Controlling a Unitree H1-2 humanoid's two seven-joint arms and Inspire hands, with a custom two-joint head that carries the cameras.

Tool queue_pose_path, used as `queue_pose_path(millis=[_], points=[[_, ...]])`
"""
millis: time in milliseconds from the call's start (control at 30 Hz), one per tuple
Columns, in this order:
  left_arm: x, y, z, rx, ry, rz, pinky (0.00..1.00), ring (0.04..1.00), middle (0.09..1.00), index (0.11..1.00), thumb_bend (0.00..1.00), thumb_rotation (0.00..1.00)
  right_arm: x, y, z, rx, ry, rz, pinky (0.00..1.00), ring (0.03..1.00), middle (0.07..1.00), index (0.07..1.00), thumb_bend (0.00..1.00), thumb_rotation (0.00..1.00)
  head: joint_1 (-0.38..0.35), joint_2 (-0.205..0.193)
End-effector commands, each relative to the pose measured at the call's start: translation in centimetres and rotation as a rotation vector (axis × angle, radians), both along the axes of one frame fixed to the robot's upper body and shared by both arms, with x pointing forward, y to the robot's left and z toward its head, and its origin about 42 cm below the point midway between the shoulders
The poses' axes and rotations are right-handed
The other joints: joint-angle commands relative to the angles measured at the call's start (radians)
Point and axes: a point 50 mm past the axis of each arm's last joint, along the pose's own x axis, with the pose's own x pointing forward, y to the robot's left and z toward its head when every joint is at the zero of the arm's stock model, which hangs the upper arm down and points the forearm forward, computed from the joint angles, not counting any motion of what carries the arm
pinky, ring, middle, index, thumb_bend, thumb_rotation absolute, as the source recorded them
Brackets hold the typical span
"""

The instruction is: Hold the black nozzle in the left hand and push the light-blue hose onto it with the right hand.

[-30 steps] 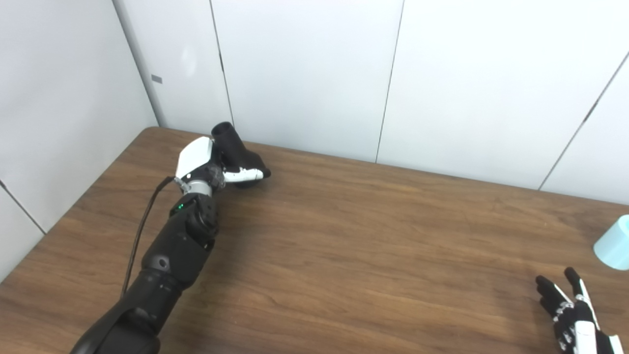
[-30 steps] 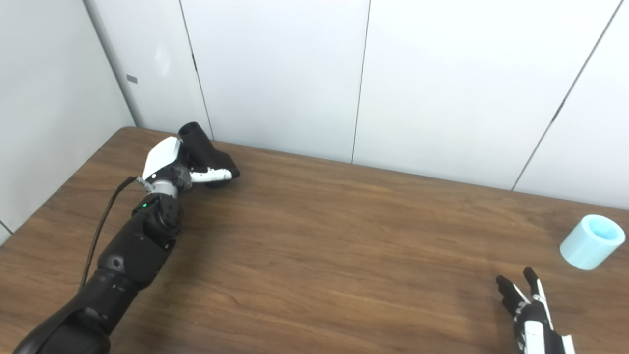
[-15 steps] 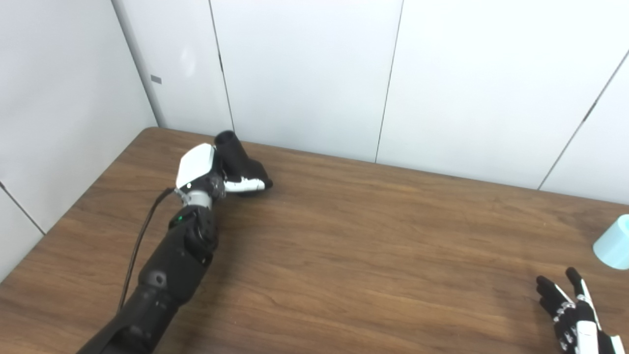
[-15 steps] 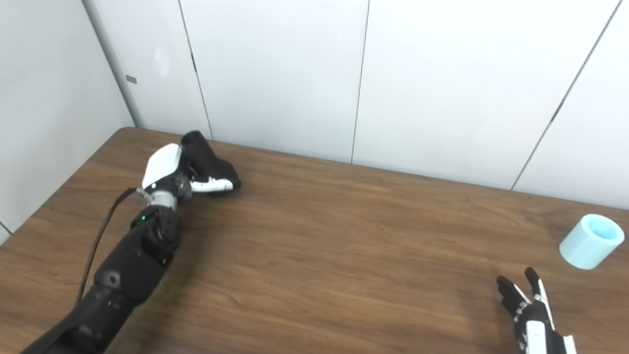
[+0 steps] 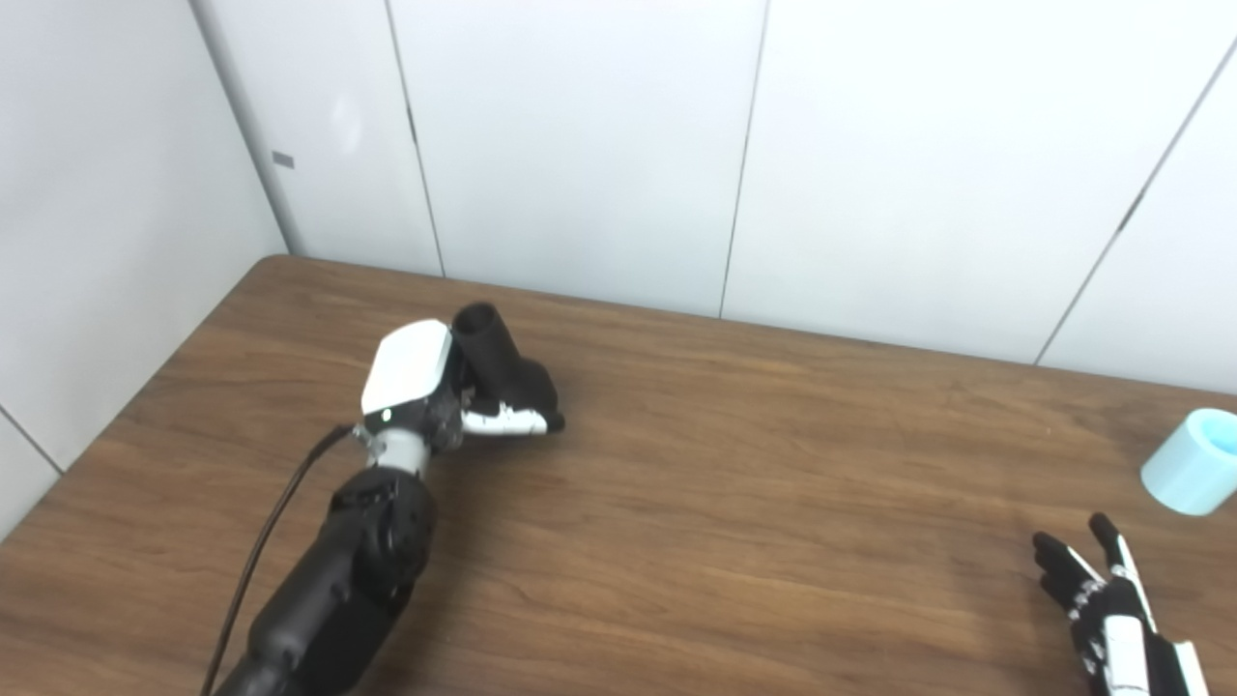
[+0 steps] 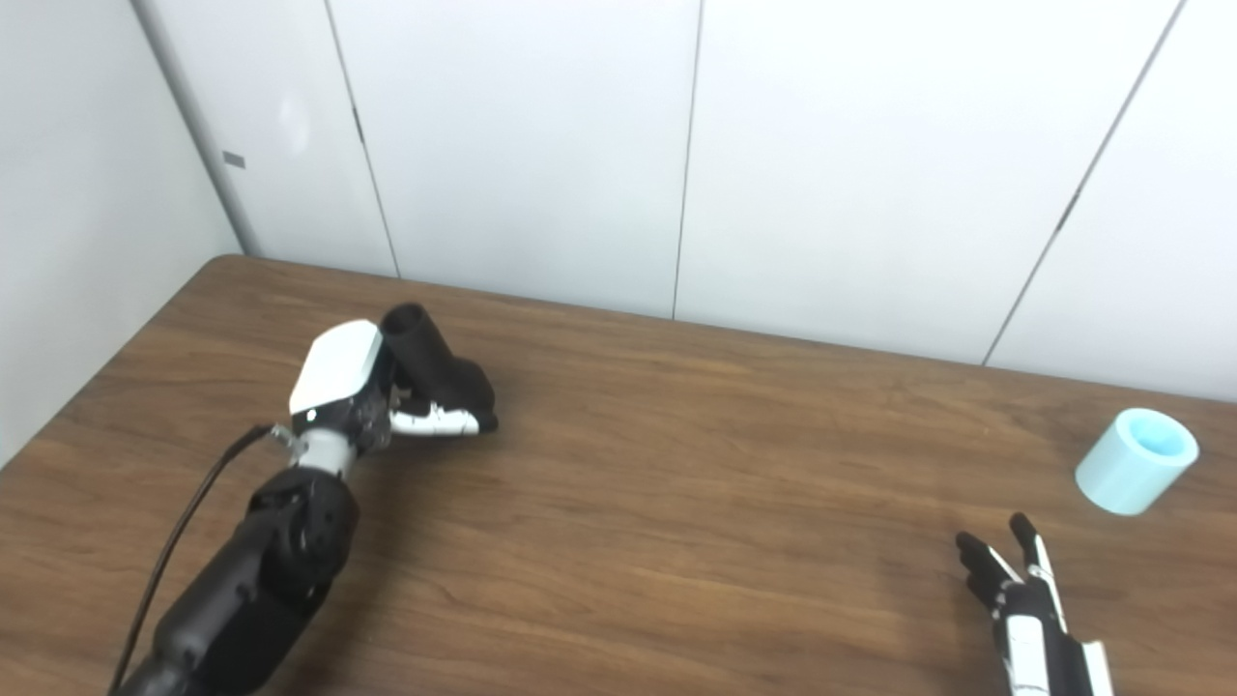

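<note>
Left hand (image 5: 425, 387) wrapped around the nozzle (image 5: 498, 358), over the table (image 5: 676, 503). Right hand (image 6: 1029, 609) empty, fingers spread (hose (image 6: 1136, 474) near it, apart, far right).

In the left centre of the frame, the left robot hand (image 5: 430, 387) is wrapped around the black nozzle (image 5: 498, 362), whose open round end tilts toward the upper left. Its dark arm runs down to the lower left edge. At the lower right corner, the right robot hand (image 5: 1111, 604) lies over the brown table (image 5: 734, 503) with fingers spread and nothing in it. The light-blue hose (image 5: 1191, 474), a short tube, sits at the right edge, near that hand but apart from it.
</note>
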Motion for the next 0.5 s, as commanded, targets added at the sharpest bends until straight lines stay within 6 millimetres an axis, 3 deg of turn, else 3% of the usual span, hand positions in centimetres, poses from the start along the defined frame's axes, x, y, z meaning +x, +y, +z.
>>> queue_pose_path(millis=[0, 267, 400, 467], points=[[-0.3, -1.0, 1.4, 0.019, -0.075, -0.032, 0.38, 0.437, 0.395, 0.504, 0.52, 0.0, -0.3, 0.6, -1.0, 0.006, 0.007, 0.0, 0.87, 0.867, 0.833, 0.958, 0.44, 1.0, -0.007, 0.003], [-4.7, -7.2, -2.0, 0.007, -0.056, -0.178, 0.35, 0.436, 0.399, 0.509, 0.52, 0.0, 0.0, 1.3, -1.3, 0.013, 0.013, 0.004, 0.86, 0.861, 0.827, 0.948, 0.48, 1.0, -0.034, 0.016], [-6.9, -9.8, -2.6, -0.008, -0.061, -0.232, 0.32, 0.41, 0.398, 0.506, 0.52, 0.0, 0.2, 1.9, -1.3, 0.005, 0.017, 0.011, 0.84, 0.846, 0.825, 0.943, 0.47, 1.0, -0.046, 0.024], [-7.7, -10.7, -2.7, -0.009, -0.064, -0.257, 0.34, 0.432, 0.399, 0.506, 0.52, 0.0, 0.2, 2.2, -1.4, 0.01, 0.018, 0.02, 0.84, 0.844, 0.829, 0.945, 0.46, 1.0, -0.054, 0.027]])
